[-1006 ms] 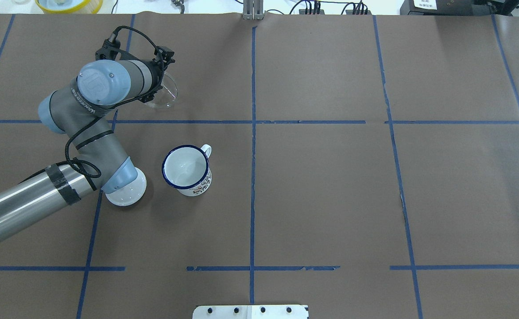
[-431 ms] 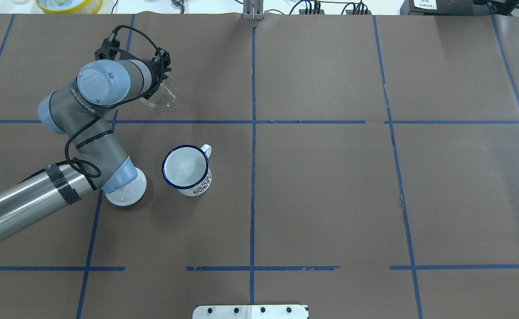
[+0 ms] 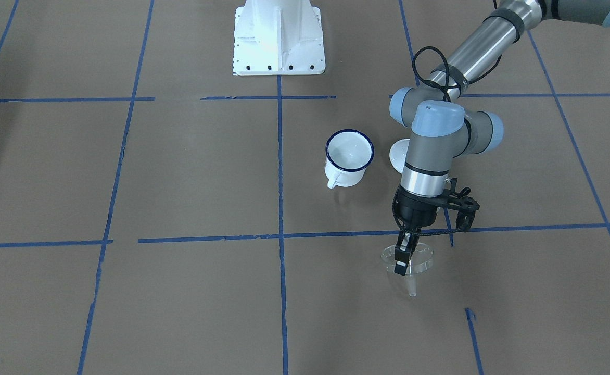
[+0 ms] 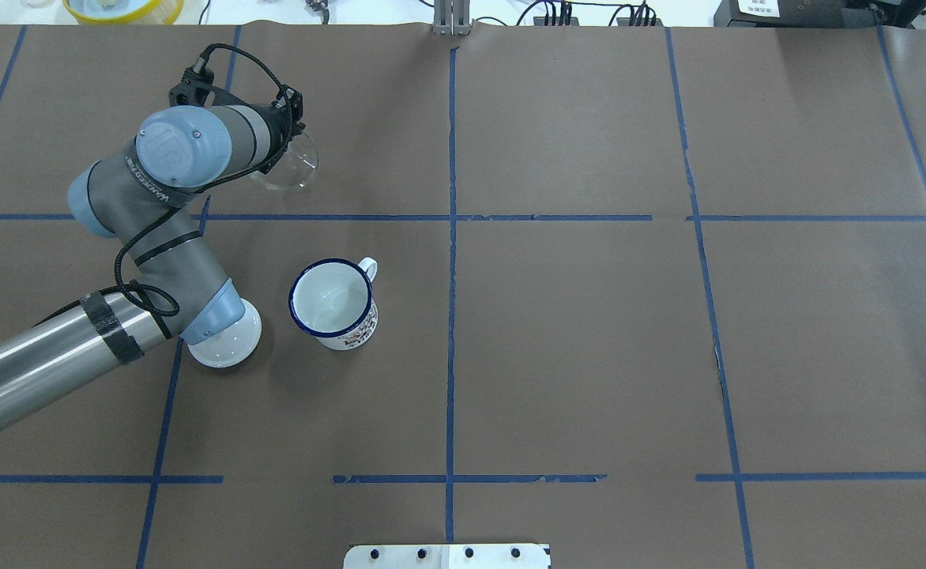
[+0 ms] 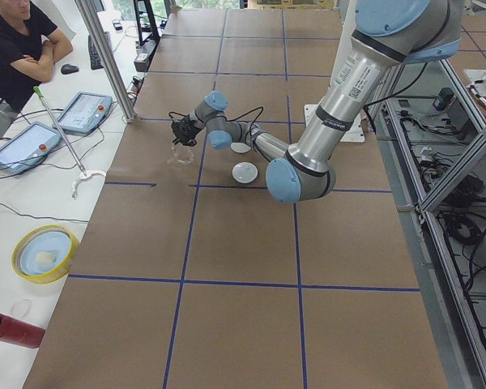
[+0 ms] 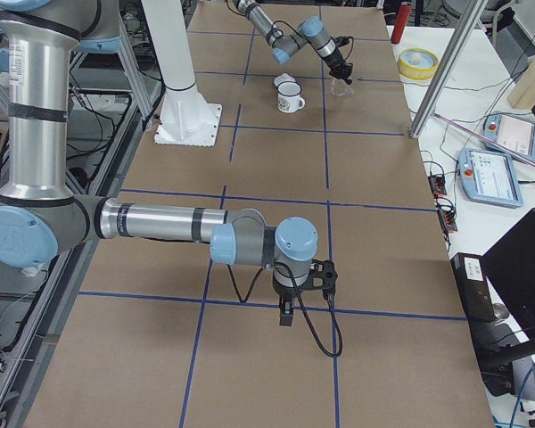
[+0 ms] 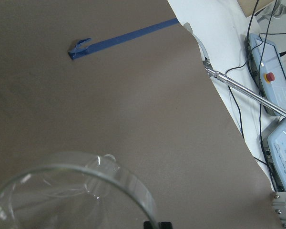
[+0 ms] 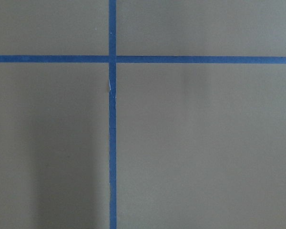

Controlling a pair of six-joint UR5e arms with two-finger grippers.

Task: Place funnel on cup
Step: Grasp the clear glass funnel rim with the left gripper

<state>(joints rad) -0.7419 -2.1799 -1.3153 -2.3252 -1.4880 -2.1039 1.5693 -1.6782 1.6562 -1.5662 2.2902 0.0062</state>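
Observation:
The clear funnel [image 3: 417, 259] hangs spout down just above the brown table cover, pinched at its rim by my left gripper [image 3: 402, 259], which is shut on it. In the overhead view the funnel [image 4: 289, 164] shows beside my left wrist, and its rim [image 7: 71, 188] fills the bottom of the left wrist view. The white cup [image 3: 349, 156] with a blue rim stands upright and empty, nearer the robot's base [image 4: 333, 299], well apart from the funnel. My right gripper [image 6: 285, 312] shows only in the exterior right view, over bare table; it is open.
A white domed lid [image 4: 230, 344] lies beside the cup, partly under my left arm's elbow. A yellow bowl [image 4: 123, 8] sits past the table's far edge. The robot's white base [image 3: 279, 39] stands on the table. Operator pendants [image 5: 61, 126] lie beyond the table's edge.
My left gripper and the funnel have shifted slightly toward the far side of the table. The cup and the lid have not moved.

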